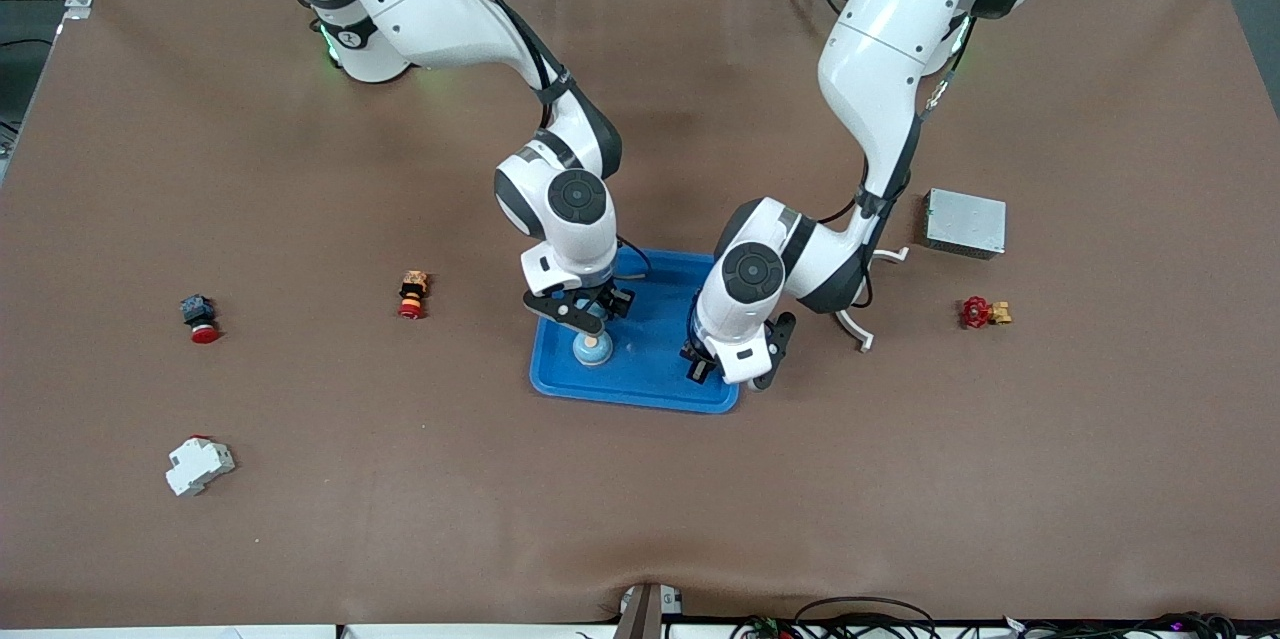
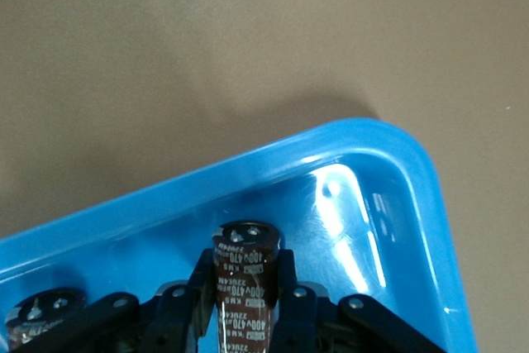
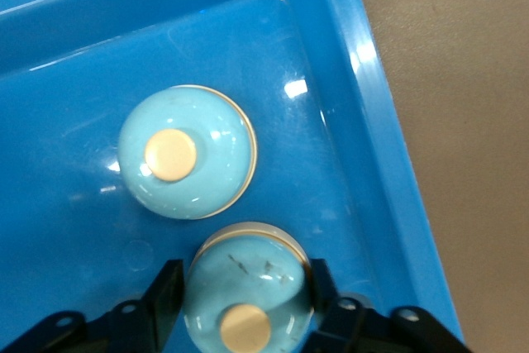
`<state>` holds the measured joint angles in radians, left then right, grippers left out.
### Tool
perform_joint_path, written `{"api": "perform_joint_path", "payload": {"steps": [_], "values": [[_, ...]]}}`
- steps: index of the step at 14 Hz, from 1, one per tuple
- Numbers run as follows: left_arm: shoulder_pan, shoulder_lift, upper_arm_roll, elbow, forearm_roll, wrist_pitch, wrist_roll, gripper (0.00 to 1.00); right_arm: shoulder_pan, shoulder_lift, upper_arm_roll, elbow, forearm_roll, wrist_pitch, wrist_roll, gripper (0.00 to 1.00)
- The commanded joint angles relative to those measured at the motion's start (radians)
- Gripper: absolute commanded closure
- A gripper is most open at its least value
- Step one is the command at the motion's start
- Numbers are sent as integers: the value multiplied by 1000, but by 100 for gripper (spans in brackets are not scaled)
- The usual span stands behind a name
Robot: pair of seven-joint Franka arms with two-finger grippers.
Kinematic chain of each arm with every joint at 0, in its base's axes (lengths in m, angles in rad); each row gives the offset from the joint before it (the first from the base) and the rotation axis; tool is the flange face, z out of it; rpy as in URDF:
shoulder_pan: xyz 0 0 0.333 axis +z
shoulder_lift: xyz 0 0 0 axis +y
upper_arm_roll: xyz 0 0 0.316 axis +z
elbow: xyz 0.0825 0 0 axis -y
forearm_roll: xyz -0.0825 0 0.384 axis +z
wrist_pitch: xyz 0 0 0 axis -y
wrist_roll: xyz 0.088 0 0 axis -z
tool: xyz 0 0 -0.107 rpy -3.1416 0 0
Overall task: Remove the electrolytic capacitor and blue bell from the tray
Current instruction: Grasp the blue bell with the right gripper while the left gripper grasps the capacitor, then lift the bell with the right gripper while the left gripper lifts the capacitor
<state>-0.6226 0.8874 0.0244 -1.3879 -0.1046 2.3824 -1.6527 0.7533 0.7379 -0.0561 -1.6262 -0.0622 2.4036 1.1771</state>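
Front view hides my left gripper fingertips, left wrist view shows them clamped on capacitor over blue tray, right gripper closing on bell, its lower edge cut off, over tray.

Both arms reach down, left gripper clamped and right gripper closing.

Bright, even overhead light; glare on the blue tray; soft shadows, perhaps slight close-up blur.
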Motion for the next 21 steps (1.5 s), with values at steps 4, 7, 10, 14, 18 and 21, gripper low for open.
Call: {"api": "perform_joint_path", "payload": {"steps": [4, 7, 10, 14, 18, 21], "values": [[10, -129, 15, 7, 73, -95, 25, 100, 26, -8, 9, 22, 1, -29, 53, 100], [63, -212, -1, 3, 86, -228, 230, 100, 12, -64, 12, 31, 2, -130, 33, 100], [147, -286, -17, -8, 85, -402, 439, 100, -11, -121, 12, 26, 4, -216, -33, 100], [280, -376, -73, -140, 98, -428, 661, 100, -63, -233, 12, -68, 5, -262, -187, 100], [386, -461, -75, -326, 117, -301, 862, 100, -152, -391, 10, -256, 8, -224, -393, 100], [487, -501, -87, -442, 134, -211, 1031, 100, -235, -501, 10, -410, 10, -157, -568, 100]]}}
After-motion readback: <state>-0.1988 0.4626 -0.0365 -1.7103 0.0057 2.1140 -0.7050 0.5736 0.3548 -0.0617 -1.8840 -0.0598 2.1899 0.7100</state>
